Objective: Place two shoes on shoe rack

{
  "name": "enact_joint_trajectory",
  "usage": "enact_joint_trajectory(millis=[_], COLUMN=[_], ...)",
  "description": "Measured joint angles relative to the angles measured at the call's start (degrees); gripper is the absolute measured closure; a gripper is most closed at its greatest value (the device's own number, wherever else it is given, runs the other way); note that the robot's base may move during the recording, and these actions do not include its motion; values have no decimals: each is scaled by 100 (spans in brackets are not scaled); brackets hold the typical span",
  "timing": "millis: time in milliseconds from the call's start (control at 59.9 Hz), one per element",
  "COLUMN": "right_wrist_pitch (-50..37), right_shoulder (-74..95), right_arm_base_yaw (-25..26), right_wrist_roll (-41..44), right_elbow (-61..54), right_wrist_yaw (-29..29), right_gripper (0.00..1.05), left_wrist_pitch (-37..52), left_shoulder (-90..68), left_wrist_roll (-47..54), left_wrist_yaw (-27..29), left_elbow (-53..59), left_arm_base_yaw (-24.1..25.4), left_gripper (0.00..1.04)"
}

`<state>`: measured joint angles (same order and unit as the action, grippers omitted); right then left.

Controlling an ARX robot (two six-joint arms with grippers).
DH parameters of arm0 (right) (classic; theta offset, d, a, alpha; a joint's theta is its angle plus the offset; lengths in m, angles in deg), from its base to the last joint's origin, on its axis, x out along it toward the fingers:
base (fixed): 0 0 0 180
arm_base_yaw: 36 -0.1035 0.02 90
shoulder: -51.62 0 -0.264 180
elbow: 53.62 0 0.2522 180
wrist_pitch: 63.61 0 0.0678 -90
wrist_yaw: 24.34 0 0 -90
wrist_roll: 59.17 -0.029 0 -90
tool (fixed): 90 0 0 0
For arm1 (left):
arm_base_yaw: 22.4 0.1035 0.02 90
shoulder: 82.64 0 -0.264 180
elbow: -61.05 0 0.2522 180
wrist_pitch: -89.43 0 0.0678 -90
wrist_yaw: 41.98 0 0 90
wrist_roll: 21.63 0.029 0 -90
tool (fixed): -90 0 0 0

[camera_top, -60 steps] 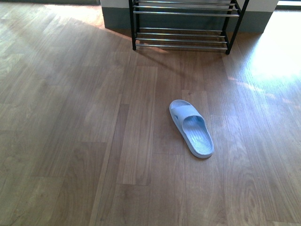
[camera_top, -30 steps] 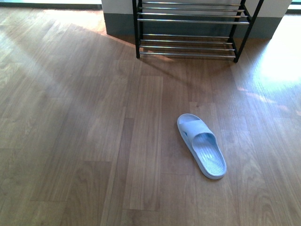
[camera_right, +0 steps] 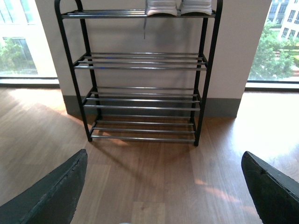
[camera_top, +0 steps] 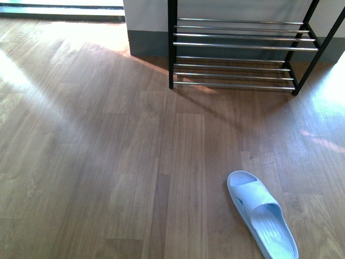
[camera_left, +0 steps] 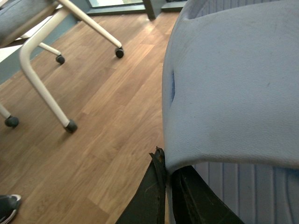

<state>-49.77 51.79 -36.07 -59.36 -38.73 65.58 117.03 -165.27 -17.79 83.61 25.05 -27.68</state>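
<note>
A pale blue slide sandal (camera_top: 262,213) lies on the wood floor at the front right, short of the shoe rack (camera_top: 240,46), whose black frame and silver rods stand against the wall. My left gripper (camera_left: 167,186) is shut on the strap of a second pale blue slide sandal (camera_left: 233,88), which fills the left wrist view. My right gripper (camera_right: 163,191) is open and empty, facing the rack (camera_right: 140,93). Two white soles (camera_right: 178,6) sit on the rack's top shelf; their uppers are out of frame.
A chair with white legs on castors (camera_left: 51,88) stands on the floor in the left wrist view. A dark shoe tip (camera_left: 8,206) shows at that view's corner. Windows flank the wall behind the rack.
The front view has moved closer to the rack. The rack now shows larger and lower, and the sandal on the floor has slid toward the bottom right of the view.
</note>
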Motion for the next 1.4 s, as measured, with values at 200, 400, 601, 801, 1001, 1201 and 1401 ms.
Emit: enact_joint_trajectory(millis=[200, 400, 601, 801, 1001, 1201, 1401], right_wrist_pitch=[0, 149, -1333, -5252, -6286, -5630, -5189], right_shoulder=[9, 125, 2929, 8537, 12107, 14233, 15105], right_arm_base_yaw=[0, 160, -505, -1493, -1478, -1386, -1316], right_wrist_roll=[0, 109, 804, 1440, 1882, 2317, 2518], right_elbow=[0, 46, 192, 1147, 2409, 3464, 3982], right_wrist_yaw=[7, -581, -1399, -540, -289, -201, -264], right_gripper=[9, 9, 9, 9, 9, 9, 9], left_wrist_pitch=[0, 0, 0, 0, 0, 0, 0], left_shoulder=[-9, -24, -20, -20, -20, -20, -20], left_wrist_roll=[0, 2, 0, 2, 2, 2, 2], left_wrist_yaw=[-2, -31, 9, 2, 0, 0, 0], left_elbow=[0, 0, 0, 0, 0, 0, 0], left_arm_base_yaw=[2, -35, -17, -17, -20, -20, -20], left_gripper=[103, 103, 103, 103, 103, 103, 103])
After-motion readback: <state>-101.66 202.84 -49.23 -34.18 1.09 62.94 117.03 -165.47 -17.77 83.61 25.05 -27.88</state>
